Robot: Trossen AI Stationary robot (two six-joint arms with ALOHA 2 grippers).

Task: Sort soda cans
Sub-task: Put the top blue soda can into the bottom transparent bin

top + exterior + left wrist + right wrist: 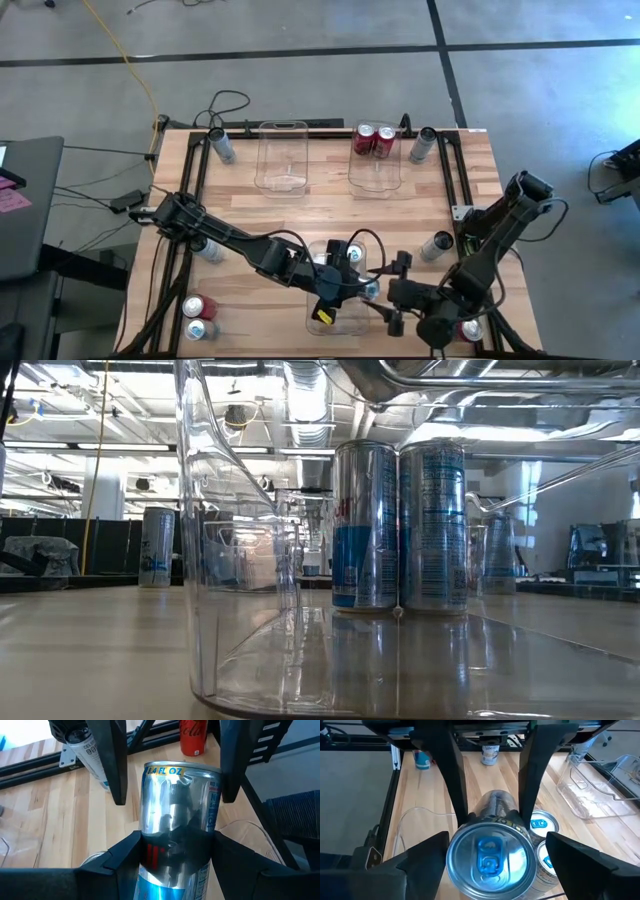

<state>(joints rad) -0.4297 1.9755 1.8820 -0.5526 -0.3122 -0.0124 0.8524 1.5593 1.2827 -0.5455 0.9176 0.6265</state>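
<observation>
Silver-blue can clamped in left claw above near bin for sorting; right claw spread apart alongside.

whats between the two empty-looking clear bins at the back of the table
Nothing: the high view shows only bare tabletop between the left bin and the right bin, which holds two red cans.

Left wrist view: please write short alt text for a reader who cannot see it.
The left gripper grips a silver-blue can between its dark fingers, above the wooden table. Beyond it stand a red can and a pale can.
</observation>
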